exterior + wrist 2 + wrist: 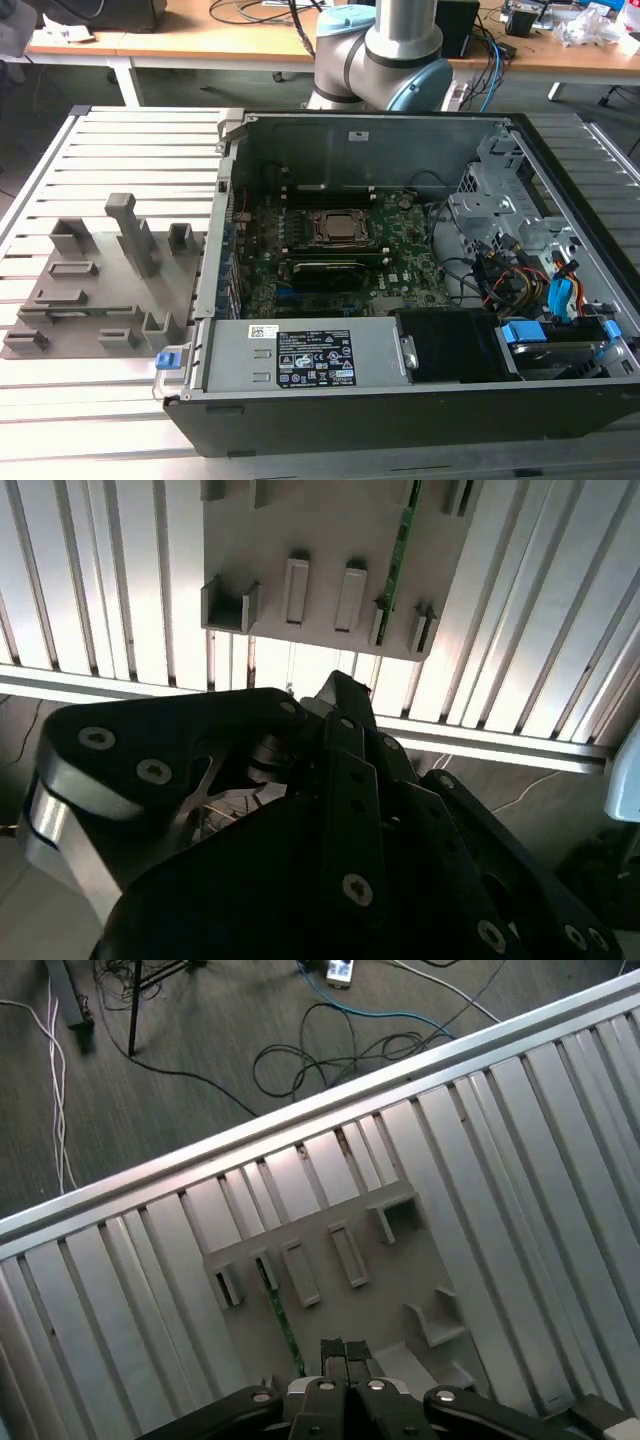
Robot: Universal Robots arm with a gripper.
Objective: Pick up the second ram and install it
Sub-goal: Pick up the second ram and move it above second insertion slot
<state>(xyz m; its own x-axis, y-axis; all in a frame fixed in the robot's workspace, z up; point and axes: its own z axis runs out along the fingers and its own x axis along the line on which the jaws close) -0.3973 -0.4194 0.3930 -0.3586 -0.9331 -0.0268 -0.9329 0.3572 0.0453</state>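
Grey holder plate [110, 290] lies on the slatted metal worktop [60, 400], at the exterior view's left of the open computer case [400, 400]; the arm [385, 40] rises behind the case. In the first wrist view, the second ram [280, 1310] stands on edge in a slot of that plate, and the tool [345, 1348] hangs just beside its near end, fingers together and holding nothing. In the second wrist view, the green stick sits upright on the plate beyond the black tool.

Second ram [400, 545] loses 1 end past the frame edge in the second wrist view; the arm [385, 45] gets chopped at the exterior view's top.
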